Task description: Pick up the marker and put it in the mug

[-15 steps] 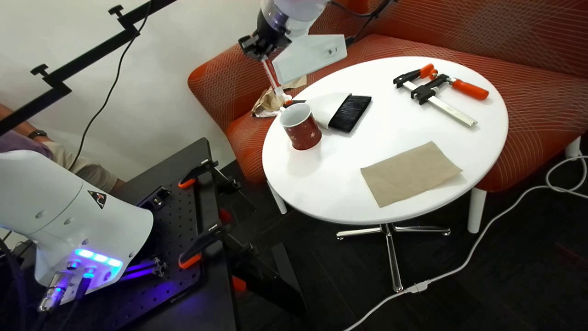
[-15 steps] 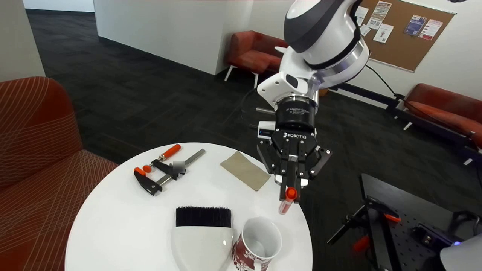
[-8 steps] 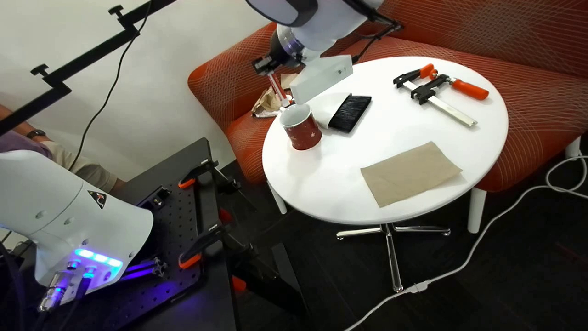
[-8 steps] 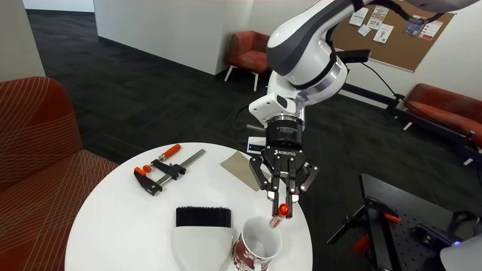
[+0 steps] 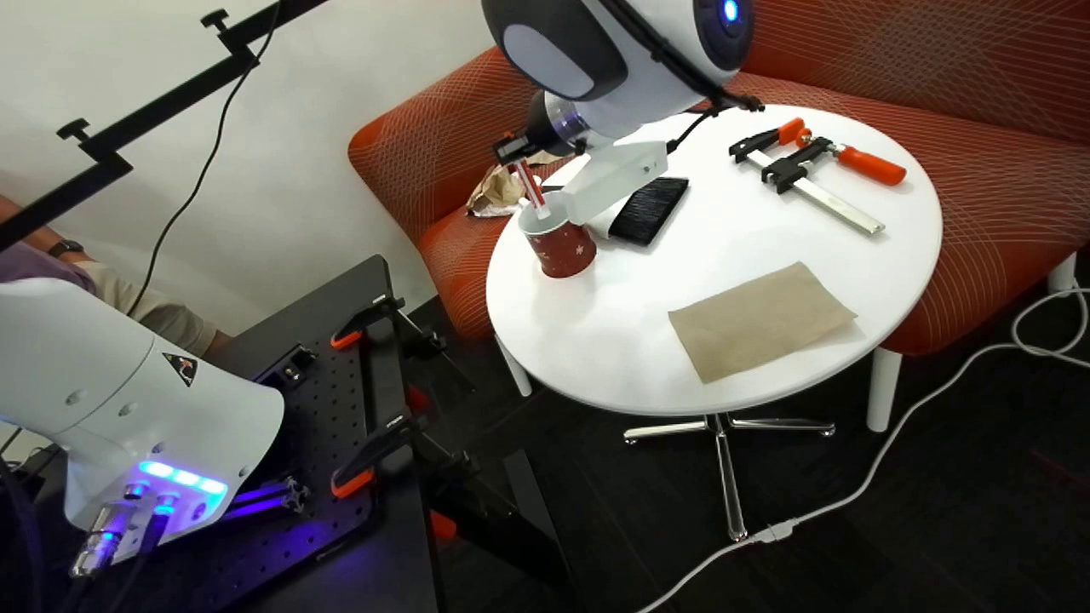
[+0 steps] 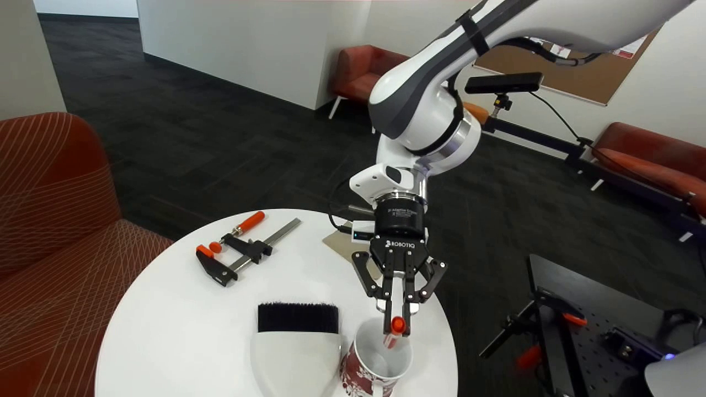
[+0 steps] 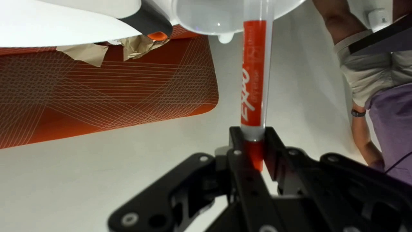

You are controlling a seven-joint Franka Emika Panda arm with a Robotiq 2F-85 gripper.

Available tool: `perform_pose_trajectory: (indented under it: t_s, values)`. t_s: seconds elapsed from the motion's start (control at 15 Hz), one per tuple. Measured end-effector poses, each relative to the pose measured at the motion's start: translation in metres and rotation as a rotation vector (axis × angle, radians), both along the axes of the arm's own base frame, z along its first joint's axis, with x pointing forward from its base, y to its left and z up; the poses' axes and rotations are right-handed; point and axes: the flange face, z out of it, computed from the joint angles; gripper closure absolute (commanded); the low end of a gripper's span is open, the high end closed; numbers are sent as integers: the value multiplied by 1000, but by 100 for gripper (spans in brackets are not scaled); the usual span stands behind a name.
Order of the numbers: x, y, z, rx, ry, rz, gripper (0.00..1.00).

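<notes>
Lying beside the mug [image 5: 564, 247] is a brush [image 6: 298, 344] (clamp [image 6: 253, 251] farther off).

The round white desk [image 5: 613, 349] carries the upright mug [image 5: 564, 253], a black-bristled brush [image 6: 298, 318] beside it, a clamp [image 5: 790, 172] and a brown sheet [image 5: 762, 323].

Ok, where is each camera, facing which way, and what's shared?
In an exterior view: raised beside the base, facing down at the table; base, arm show.
In an exterior view: raised near the mug, facing down across the table; arm, gripper show.
Wrist view: beside the gripper, facing past the marker toward the sofa; fingers show.
Both exterior views share clamp and brush.
</notes>
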Motion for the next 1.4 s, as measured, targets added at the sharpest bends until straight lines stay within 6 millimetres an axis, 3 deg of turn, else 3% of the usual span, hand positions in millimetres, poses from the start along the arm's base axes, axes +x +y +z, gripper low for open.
perform_pose_trajectory:
  t_s: [0.2, 0.27, 0.33, 0.53, 0.8, 1.0, 1.4]
  values:
    - [0, -1, -17, 4, 22, -3, 95]
    - [0, -1, -22, 5, 28, -3, 56]
    - [-1, -1, -27, 6, 34, -4, 55]
    - [-1, -2, -33, 7, 44, -6, 34]
    - [2, -2, -27, 5, 31, -7, 4]
    - [8, -2, -6, 3, -3, -4, 0]
    - [8, 1, 57, 3, -81, 10, 0]
